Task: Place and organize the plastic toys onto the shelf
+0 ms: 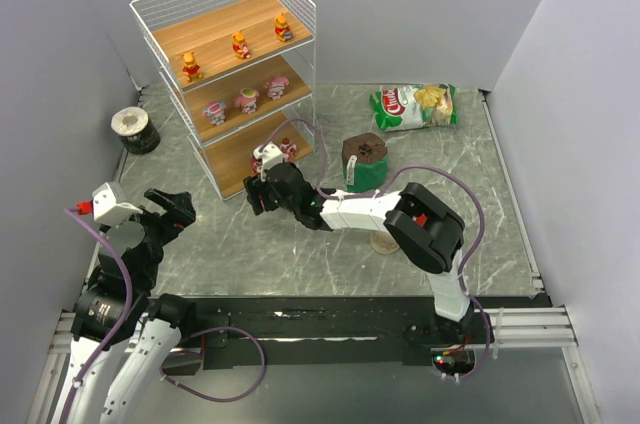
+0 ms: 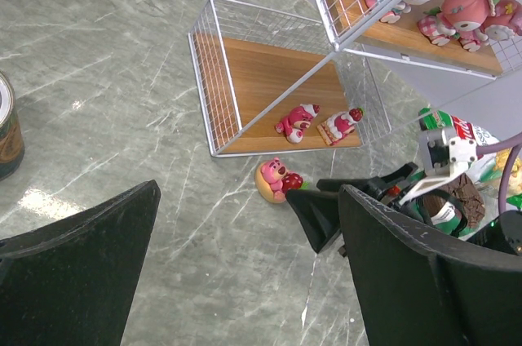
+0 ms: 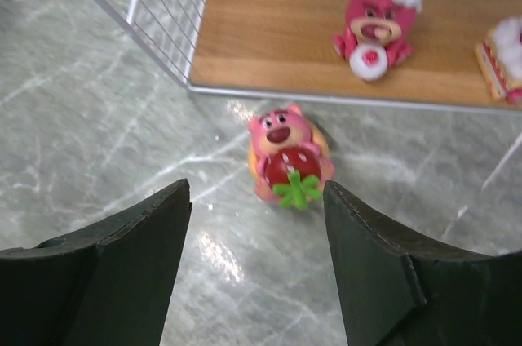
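Note:
The shelf [image 1: 214,36] stands at the back left, with three orange-yellow toys [image 1: 240,45] on the top tier and three pink toys [image 1: 246,99] on the middle tier. On the bottom tier [image 3: 269,19] stand a pink bear [image 3: 374,23] and a cake-slice toy [image 3: 504,54]. A pink bear toy holding a strawberry [image 3: 289,163] lies on the table just in front of the bottom tier; it also shows in the left wrist view [image 2: 276,179]. My right gripper [image 3: 254,191] is open, just short of it. My left gripper [image 2: 249,199] is open and empty, at the front left [image 1: 170,206].
A green chip bag [image 1: 415,104] lies at the back right. A brown and green packet [image 1: 362,160] stands right of the shelf. A dark can [image 1: 135,130] sits at the left edge. A round disc [image 1: 384,242] lies under the right arm.

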Available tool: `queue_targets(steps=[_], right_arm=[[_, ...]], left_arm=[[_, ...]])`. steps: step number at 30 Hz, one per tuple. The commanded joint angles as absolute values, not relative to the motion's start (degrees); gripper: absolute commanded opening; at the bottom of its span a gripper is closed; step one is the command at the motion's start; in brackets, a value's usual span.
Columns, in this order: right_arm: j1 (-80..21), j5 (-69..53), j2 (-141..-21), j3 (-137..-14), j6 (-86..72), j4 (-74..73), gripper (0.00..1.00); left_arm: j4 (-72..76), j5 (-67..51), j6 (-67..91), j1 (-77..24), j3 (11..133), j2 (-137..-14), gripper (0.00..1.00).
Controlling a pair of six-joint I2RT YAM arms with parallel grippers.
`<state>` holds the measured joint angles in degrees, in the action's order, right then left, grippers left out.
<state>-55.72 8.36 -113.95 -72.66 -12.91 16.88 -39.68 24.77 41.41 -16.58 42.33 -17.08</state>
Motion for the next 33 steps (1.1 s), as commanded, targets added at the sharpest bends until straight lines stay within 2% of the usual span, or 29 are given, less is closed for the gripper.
queue_targets(steps=[1, 11, 18, 28, 31, 33], right_arm=[[-54.85, 6.77, -116.01, -76.37, -11.95, 18.63, 0.72], [-53.96, 7.56, -119.18, -80.07, -15.11, 13.27, 0.70], [-53.70, 6.50, -120.15, -80.24, -16.70, 12.57, 0.63], [-53.44, 7.21, -122.52, -83.93, -19.24, 8.79, 0.38], [-53.35, 7.73, -122.34, -83.85, -19.69, 8.79, 0.29], [-53.35, 7.82, -121.91, -83.67, -19.77, 9.05, 0.19]], left_arm=[[-38.06, 25.22, 41.66, -16.70, 42.28, -17.14, 0.96], [-38.14, 25.31, 41.75, -16.70, 42.27, -17.22, 0.96], [-38.06, 25.31, 41.75, -16.70, 42.28, -17.14, 0.96], [-38.23, 25.40, 41.84, -16.70, 42.19, -16.96, 0.96], [-38.23, 25.49, 41.92, -16.70, 42.27, -16.96, 0.96], [-38.23, 25.49, 41.92, -16.70, 42.28, -16.88, 0.96]])
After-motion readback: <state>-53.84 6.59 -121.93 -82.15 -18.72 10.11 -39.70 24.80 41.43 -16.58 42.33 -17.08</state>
